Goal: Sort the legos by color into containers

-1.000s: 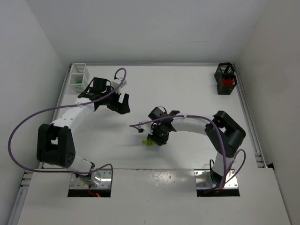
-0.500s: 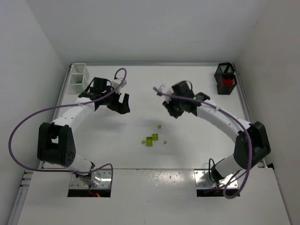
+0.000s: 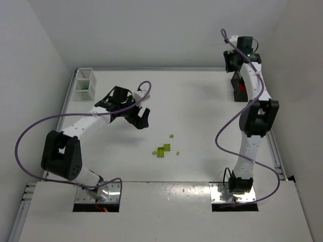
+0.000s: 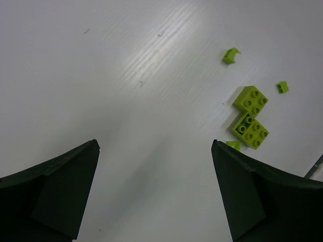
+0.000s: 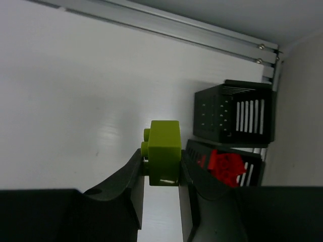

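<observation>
My right gripper (image 5: pixel 162 162) is shut on a lime yellow-green lego (image 5: pixel 164 142) and holds it just left of the black container (image 5: pixel 234 118), which has red legos (image 5: pixel 224 165) inside. From above, that gripper (image 3: pixel 233 65) hangs high over the far right corner, by the black container (image 3: pixel 238 91). Several lime legos (image 3: pixel 162 150) lie loose mid-table. My left gripper (image 4: pixel 155 146) is open over bare table with nothing between its fingers. Two square lime bricks (image 4: pixel 251 116) and small bits (image 4: pixel 231 54) lie to its right. The white container (image 3: pixel 84 84) stands at the far left.
An aluminium rail (image 5: pixel 166 27) runs along the table's far edge behind the black container. The side walls (image 3: pixel 295 91) stand close on the right and left. My right arm's links (image 3: pixel 255 116) rise along the right edge.
My right arm has swung from mid-table up to the far right corner, carrying the lime lego. The left gripper has shifted slightly right, toward the loose lime legos.
</observation>
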